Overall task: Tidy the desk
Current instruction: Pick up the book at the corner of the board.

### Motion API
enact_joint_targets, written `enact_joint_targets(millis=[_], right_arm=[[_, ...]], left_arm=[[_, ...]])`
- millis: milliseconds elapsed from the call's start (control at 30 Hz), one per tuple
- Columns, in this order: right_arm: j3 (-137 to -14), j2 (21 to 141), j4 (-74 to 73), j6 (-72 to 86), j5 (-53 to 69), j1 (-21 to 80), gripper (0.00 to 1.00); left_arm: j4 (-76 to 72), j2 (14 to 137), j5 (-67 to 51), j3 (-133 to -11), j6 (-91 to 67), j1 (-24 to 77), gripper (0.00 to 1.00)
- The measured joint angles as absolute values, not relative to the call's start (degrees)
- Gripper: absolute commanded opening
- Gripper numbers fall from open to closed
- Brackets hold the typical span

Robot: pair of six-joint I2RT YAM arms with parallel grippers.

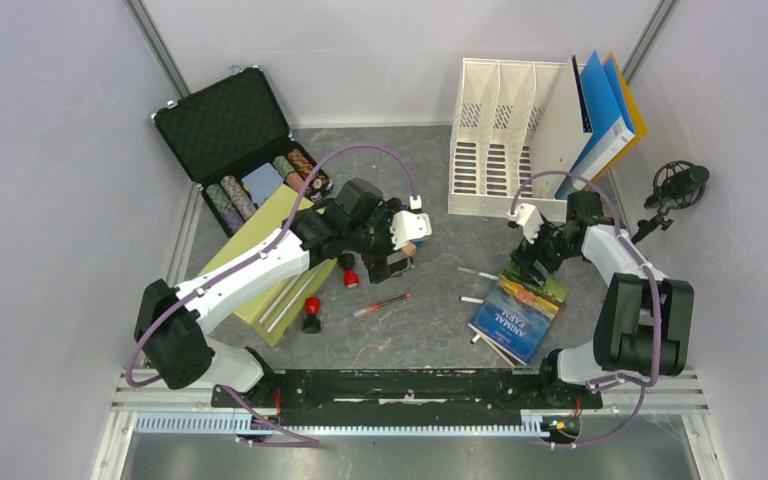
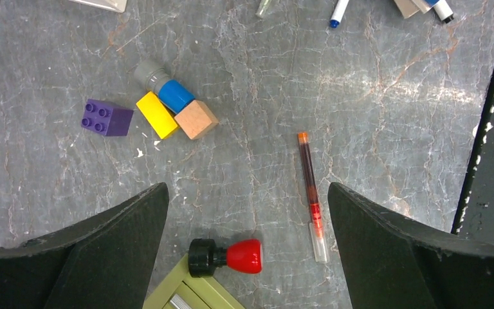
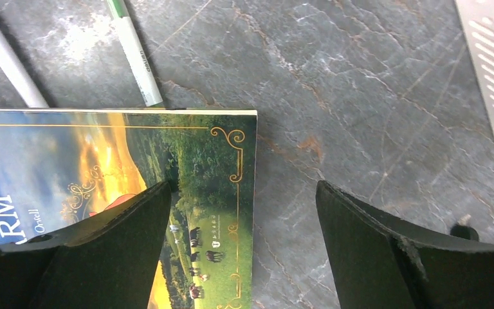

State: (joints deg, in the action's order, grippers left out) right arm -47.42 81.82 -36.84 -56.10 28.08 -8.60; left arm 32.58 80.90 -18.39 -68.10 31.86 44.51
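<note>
Straddling an edge of the Animal Farm paperback (image 3: 71,161) near the right edge of the desk (image 1: 430,330), the spread right tool (image 3: 242,193) should descend squarely before closing; left tool (image 2: 246,190) likewise spread.

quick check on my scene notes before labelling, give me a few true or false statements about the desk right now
The left gripper and right gripper are both open. True.
The book stands in the rack. False: it lies flat on the desk.
The black case is shut. False: it is open, with chips showing inside.
The red pen lies on the desk, unheld. True.
The folders stand in the rack. True.
</note>
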Motion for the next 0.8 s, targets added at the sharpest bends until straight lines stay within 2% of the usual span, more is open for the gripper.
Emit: enact_joint_targets(millis=[267, 367, 800], right_arm=[[-52.14, 85.69, -48.95, -63.16, 32.6, -12.16, 0.91], [-53.98, 85.71, -53.32, -65.8, 33.82, -13.19, 0.97], [-54.63, 89.06, -57.3, -69.3, 36.29, -13.52, 0.98]], left_arm=[[31.83, 82.72, -16.1, -67.72, 33.06, 46.02, 1.0], [31.27, 83.11, -15.44, -67.72, 33.3, 46.15, 1.0], [30.72, 83.74, -14.94, -67.46, 33.56, 46.78, 1.0]])
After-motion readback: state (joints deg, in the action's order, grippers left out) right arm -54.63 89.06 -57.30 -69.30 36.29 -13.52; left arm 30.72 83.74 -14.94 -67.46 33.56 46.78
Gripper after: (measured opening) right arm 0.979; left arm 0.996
